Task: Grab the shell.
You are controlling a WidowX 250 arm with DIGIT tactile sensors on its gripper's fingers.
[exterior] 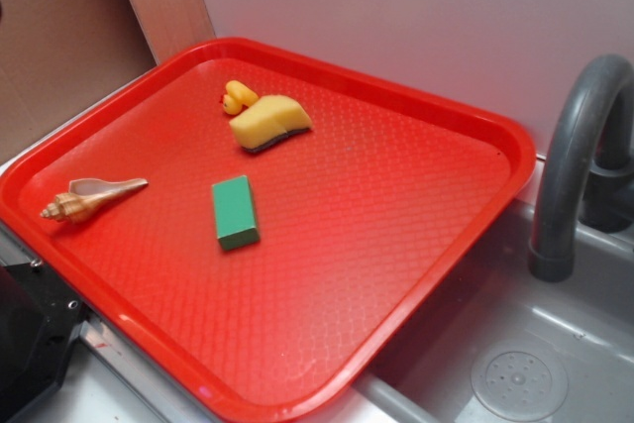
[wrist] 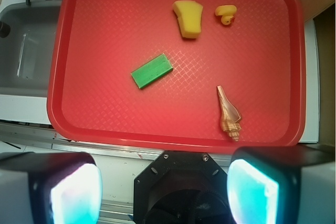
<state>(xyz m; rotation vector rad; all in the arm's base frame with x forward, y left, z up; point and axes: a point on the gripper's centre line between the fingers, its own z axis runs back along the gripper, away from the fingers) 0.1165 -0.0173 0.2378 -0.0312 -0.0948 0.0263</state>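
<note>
The shell [exterior: 89,198] lies flat near the left rim of the red tray [exterior: 376,195], its tan ridged spire pointing at the rim and its pale lip tapering toward the tray's middle. In the wrist view the shell [wrist: 228,113] sits at the tray's [wrist: 105,35] near right edge, just above my right finger. My gripper [wrist: 165,190] hangs high, back from the tray's near rim, open wide with nothing between its fingers [wrist: 73,192]. It does not show in the exterior view.
On the tray also lie a green block [exterior: 235,211], a yellow sponge [exterior: 269,122] and a small yellow duck [exterior: 238,96]. A grey sink [exterior: 515,344] with a grey faucet [exterior: 580,146] borders the tray on the right. A black robot base [exterior: 30,344] stands at the lower left.
</note>
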